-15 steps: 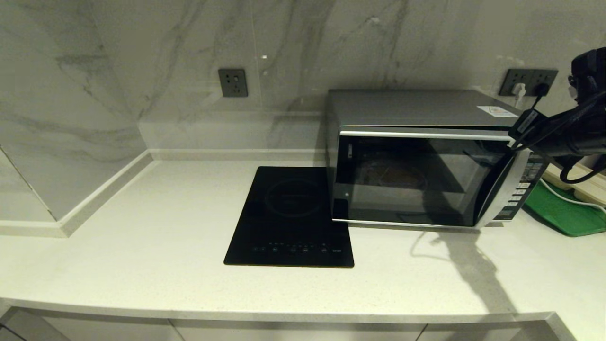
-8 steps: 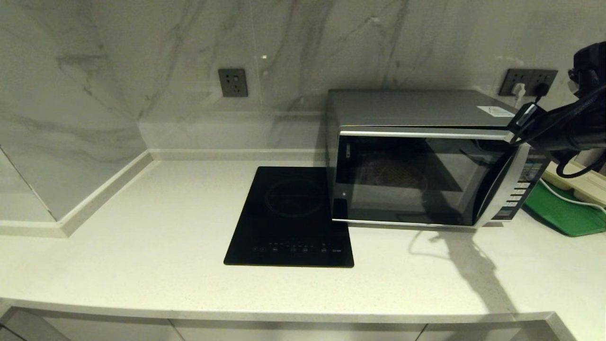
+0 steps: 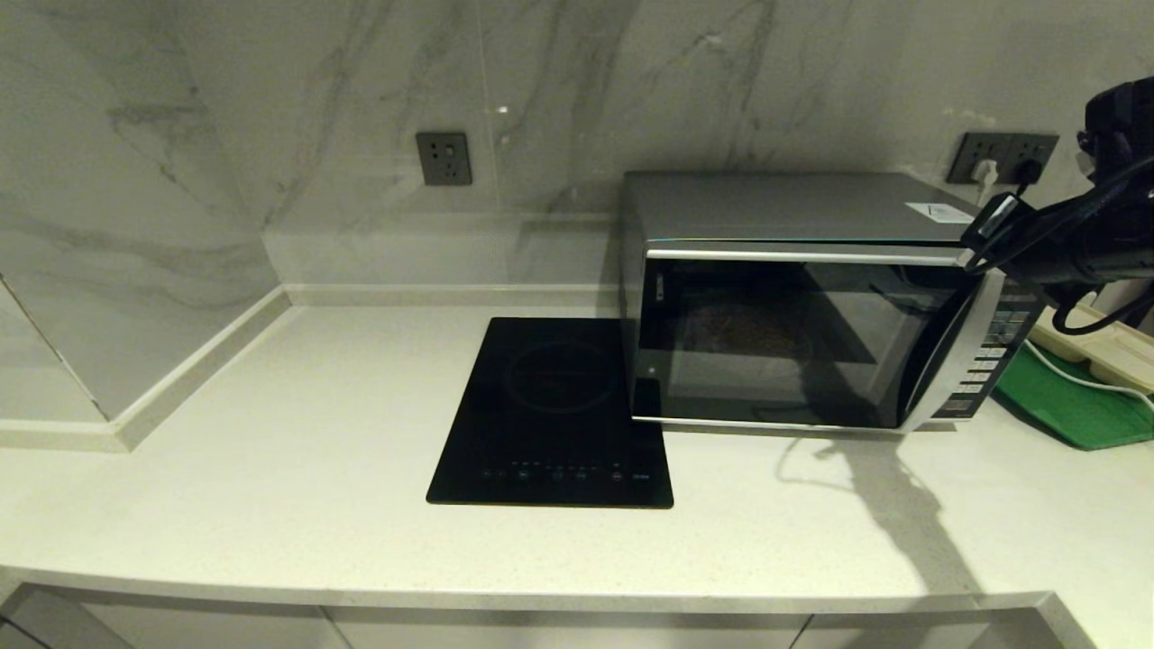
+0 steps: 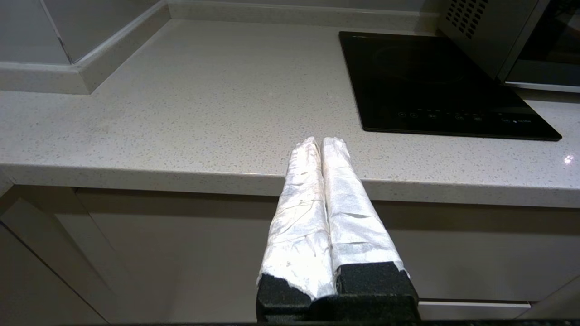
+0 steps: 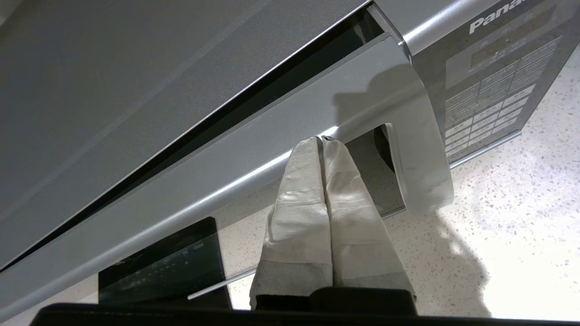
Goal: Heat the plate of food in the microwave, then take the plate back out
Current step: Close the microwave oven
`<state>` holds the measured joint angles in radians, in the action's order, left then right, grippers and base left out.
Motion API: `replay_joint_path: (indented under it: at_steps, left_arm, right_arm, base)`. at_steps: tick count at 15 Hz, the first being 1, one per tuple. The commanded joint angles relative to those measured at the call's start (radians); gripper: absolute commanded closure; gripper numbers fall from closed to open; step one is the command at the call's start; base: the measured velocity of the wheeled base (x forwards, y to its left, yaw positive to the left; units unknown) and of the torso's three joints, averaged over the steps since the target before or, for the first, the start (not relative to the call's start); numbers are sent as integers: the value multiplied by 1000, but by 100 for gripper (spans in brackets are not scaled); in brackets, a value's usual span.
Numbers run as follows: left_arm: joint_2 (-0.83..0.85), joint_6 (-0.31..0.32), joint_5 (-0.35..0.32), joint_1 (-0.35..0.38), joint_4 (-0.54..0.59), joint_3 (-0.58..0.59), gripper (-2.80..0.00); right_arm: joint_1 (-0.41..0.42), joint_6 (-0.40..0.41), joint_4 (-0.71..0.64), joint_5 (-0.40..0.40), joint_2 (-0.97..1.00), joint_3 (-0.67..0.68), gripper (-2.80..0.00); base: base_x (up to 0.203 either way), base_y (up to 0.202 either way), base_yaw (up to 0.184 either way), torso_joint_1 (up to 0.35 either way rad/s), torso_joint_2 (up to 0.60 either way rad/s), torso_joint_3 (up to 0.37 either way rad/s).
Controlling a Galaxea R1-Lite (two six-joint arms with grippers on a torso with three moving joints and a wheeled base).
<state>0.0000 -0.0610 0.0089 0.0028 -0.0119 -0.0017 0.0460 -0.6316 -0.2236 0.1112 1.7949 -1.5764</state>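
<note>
The right gripper [image 5: 322,139], fingers pressed together, is held at the microwave [image 3: 793,306] door's top edge beside the handle; the plate of food [image 3: 741,326] is dimly seen behind the glass

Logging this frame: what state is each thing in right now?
microwave: door shut or nearly so, a thin dark gap along its top edge.
plate of food: inside, dimly seen through the glass.
right gripper: shut, tips at the door's silver strip.
left gripper: shut, empty, parked at the counter's front edge.
cooktop: bare.
</note>
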Motion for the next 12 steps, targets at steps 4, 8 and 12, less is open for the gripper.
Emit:
replay_joint_path:
  at_steps: [4, 8, 12]
  left_arm:
    - [0, 0, 0, 0, 0, 0, 0]
    - [0, 0, 0, 0, 0, 0, 0]
    - [0, 0, 0, 0, 0, 0, 0]
  right_arm:
    - [20, -3, -6, 2, -14, 13, 0]
    - [26, -3, -6, 1, -14, 58, 0]
    - [32, -2, -5, 2, 28, 17, 0]
  base:
    - [0, 0, 0, 0, 0, 0]
    - [0, 0, 0, 0, 0, 0]
    - [0, 0, 0, 0, 0, 0]
